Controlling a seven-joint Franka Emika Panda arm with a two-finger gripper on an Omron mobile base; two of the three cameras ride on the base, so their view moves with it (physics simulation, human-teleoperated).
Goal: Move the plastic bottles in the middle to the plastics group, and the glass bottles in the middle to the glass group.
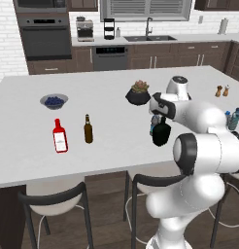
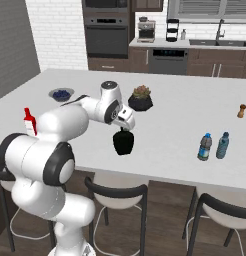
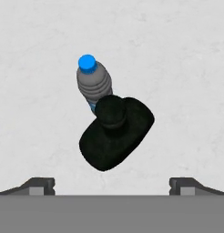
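Observation:
A squat black glass bottle (image 3: 116, 136) stands mid-counter, seen also in the base views (image 1: 161, 134) (image 2: 123, 142). One clear plastic bottle (image 3: 93, 84) with a blue cap stands right against it, peeking out behind it (image 1: 152, 128). My gripper (image 3: 112, 186) hangs open straight above the black bottle (image 1: 159, 119) (image 2: 126, 128), holding nothing. The glass group is a red bottle (image 1: 59, 136) with a white label and a slim brown bottle (image 1: 88, 129) at the left. The plastics group, two blue-labelled bottles (image 2: 205, 147) (image 1: 233, 119), stands at the right.
A dark bowl of berries (image 1: 54, 100) sits behind the glass group. A potted plant in a black pot (image 1: 138, 93) (image 2: 140, 99) stands just beyond the black bottle. Two small shakers (image 1: 222, 91) are at the far right. Stools (image 1: 53, 199) line the counter's near edge.

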